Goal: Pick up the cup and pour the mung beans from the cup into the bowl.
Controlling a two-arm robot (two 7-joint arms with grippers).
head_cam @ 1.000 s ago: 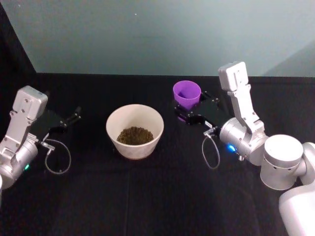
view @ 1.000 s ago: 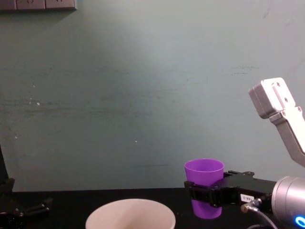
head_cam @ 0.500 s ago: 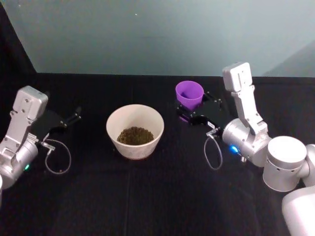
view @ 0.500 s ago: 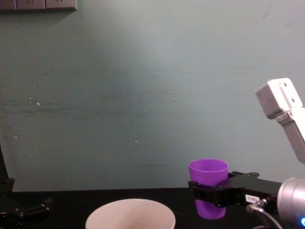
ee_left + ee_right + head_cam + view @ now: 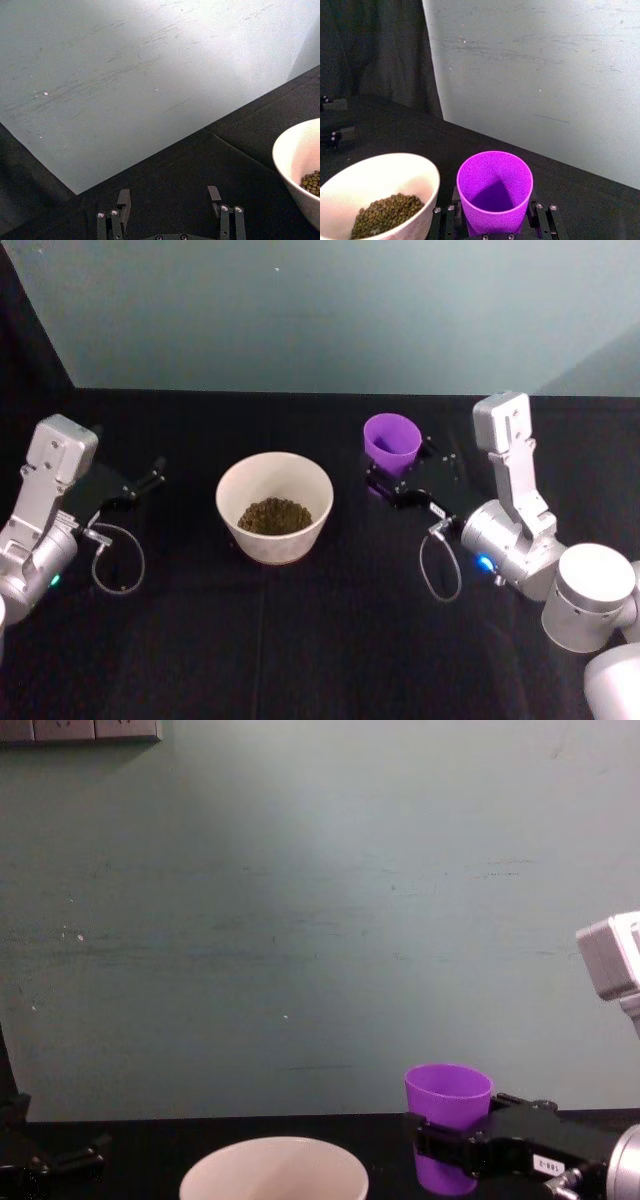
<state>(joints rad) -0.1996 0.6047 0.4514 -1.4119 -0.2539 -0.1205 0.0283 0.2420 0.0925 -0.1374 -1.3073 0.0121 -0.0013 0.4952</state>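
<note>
Cup upright, empty, clenched in my right gripper; bowl with beans to its left; label unreadable; left gripper released

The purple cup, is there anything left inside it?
Empty. The right wrist view looks into the upright cup and shows only bare purple bottom, while the mung beans lie in the bowl beside it.

I'm looking at silver-grey arms with boxy white wrist blocks, each trailing a looped grey cable; a blue light is glowing on the right one. Both black claws, left claw and right claw, are showing small silver screws.
</note>
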